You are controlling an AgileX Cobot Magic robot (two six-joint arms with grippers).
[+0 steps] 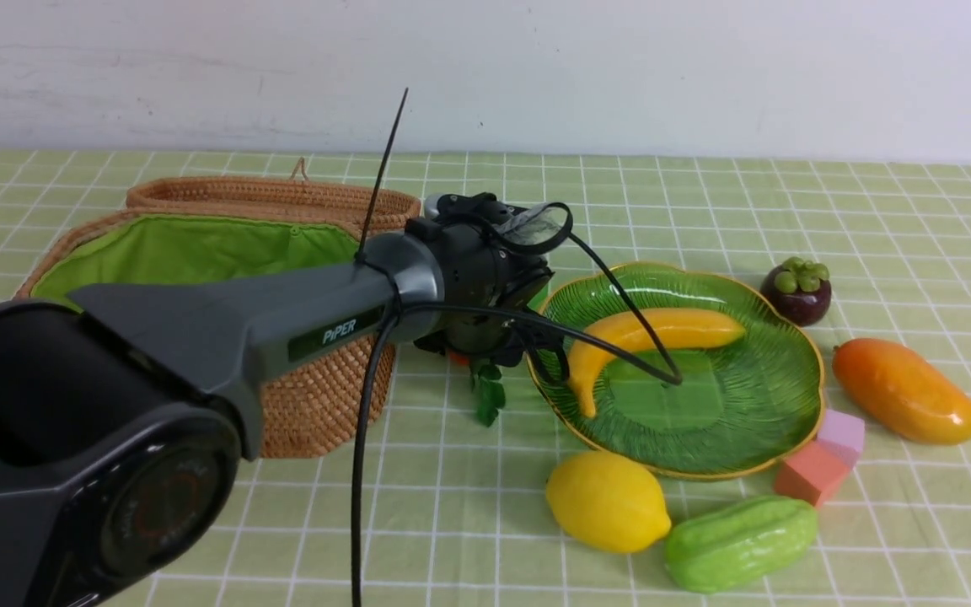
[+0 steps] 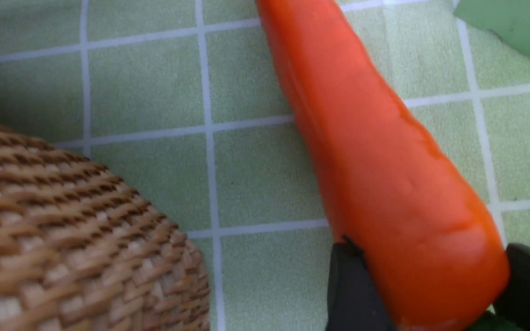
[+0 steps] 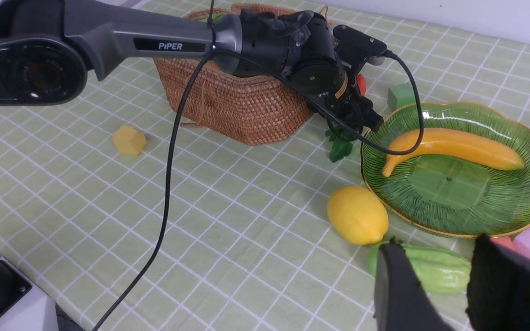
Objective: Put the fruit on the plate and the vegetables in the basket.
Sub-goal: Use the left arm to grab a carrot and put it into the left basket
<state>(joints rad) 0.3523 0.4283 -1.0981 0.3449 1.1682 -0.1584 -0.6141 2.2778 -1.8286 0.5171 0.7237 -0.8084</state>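
My left gripper (image 2: 430, 257) has its black fingers against both sides of the thick end of the red-orange carrot (image 2: 384, 174), shut on it. The carrot lies on the cloth between the wicker basket (image 1: 325, 405) and the green plate (image 1: 747, 396); its leaves (image 1: 488, 392) stick out below my wrist. A banana (image 1: 654, 333) lies on the plate. The lemon (image 1: 608, 502) and the green gourd (image 1: 740, 541) lie in front of the plate. Mango (image 1: 907, 389) and mangosteen (image 1: 797, 291) lie to its right. My right gripper (image 3: 435, 246) hangs open and empty high up, well away from the gourd (image 3: 430, 271).
The basket's lid (image 1: 275, 196) stands open behind it. Pink (image 1: 841, 434) and salmon (image 1: 810, 472) foam cubes touch the plate's front right rim. A green cube (image 3: 400, 95) sits behind the plate, a yellow one (image 3: 129, 140) left of the basket. A cable drapes over the plate.
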